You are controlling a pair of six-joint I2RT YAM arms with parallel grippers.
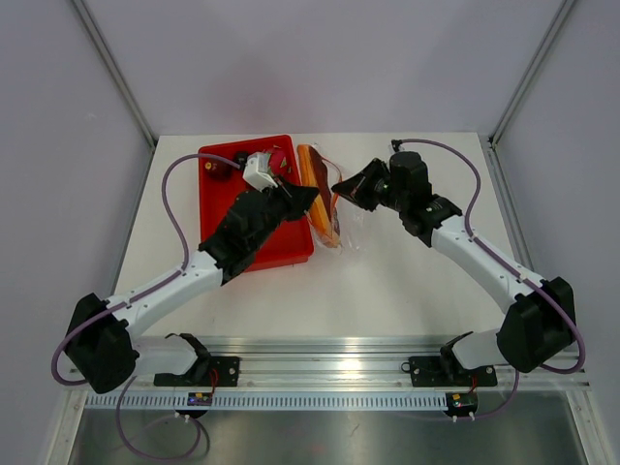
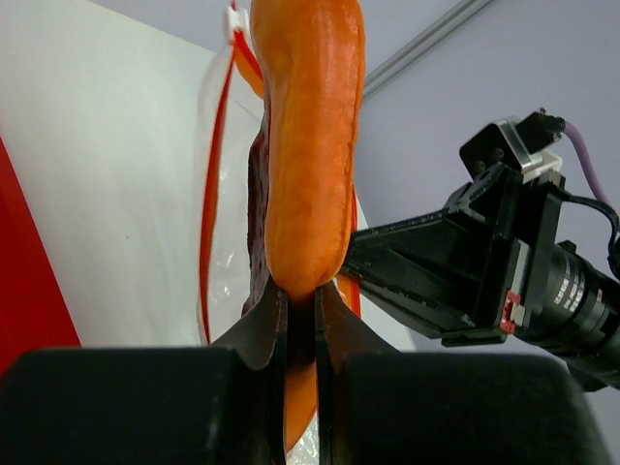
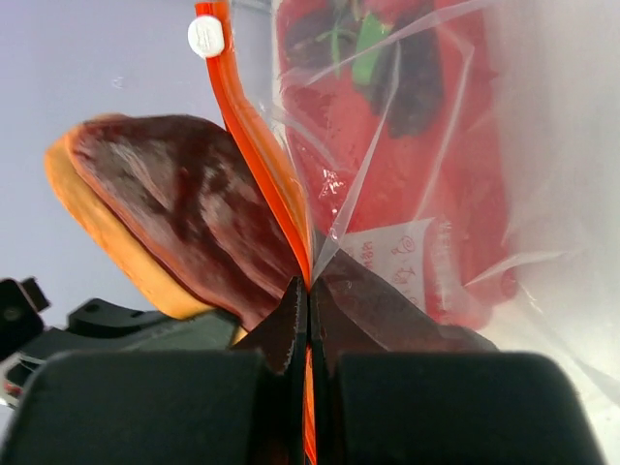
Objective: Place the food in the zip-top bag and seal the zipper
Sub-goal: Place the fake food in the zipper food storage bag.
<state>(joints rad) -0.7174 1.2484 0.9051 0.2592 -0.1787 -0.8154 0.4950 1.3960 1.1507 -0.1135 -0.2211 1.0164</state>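
Fingers of the left gripper are clamped on the middle of an orange, dark-red-faced food piece, held partly inside the mouth of the zip-top bag. The orange zipper is pinched between the closed fingers of the right gripper. Red, green and black shapes are seen through the film; whether inside or behind it cannot be told. More food lies in the red bin on the white table, with the bag held just right of the bin.
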